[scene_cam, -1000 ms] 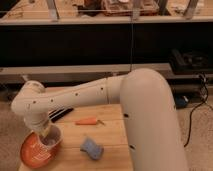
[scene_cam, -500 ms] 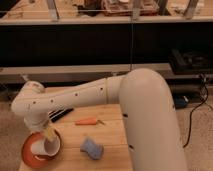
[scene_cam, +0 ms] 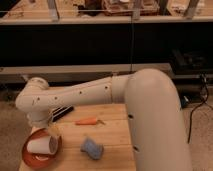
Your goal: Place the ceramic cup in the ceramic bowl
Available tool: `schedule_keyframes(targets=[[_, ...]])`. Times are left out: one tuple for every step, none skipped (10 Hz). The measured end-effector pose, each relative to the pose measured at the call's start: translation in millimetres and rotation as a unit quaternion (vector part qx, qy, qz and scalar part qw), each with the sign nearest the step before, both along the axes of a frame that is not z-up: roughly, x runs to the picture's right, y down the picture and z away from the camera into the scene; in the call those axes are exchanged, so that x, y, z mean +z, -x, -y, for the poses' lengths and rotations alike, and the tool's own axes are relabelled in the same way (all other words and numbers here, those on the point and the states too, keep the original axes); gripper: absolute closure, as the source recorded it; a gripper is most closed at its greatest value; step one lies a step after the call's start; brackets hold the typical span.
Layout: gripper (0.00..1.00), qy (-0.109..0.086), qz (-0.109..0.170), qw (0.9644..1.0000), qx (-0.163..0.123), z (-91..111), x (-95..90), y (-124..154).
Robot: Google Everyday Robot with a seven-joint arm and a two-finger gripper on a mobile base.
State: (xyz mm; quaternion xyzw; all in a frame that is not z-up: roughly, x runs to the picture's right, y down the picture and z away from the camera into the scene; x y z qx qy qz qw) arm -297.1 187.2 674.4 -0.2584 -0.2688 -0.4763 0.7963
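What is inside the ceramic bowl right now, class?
The ceramic cup lies tipped on its side inside the ceramic bowl. The gripper hangs just above the cup. The cup covers the bowl's centre, so that part cannot be seen.

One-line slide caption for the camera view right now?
Gripper low over the ceramic bowl, where the ceramic cup lies on its side; carrot and blue sponge on the table.

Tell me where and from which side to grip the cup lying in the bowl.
The cup lies on its side in the orange bowl, its mouth facing right. Grip it across the round wall near the middle, coming straight down from above, since the bowl's rim blocks a low sideways approach. The gripper hangs just above the cup's right end.
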Motion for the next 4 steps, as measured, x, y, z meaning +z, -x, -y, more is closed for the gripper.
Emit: schedule_keyframes(targets=[[0.2, -0.001, -0.001, 1.0, 0.001, 0.9, 1.3, -1.8], [0.2, -0.001, -0.003, 1.0, 0.003, 2.3, 3.3, -4.4], [0.2, -0.001, -0.002, 1.0, 0.002, 2.3, 4.3, -4.7], [0.2, -0.001, -0.001, 1.0, 0.001, 2.3, 4.1, -4.7]])
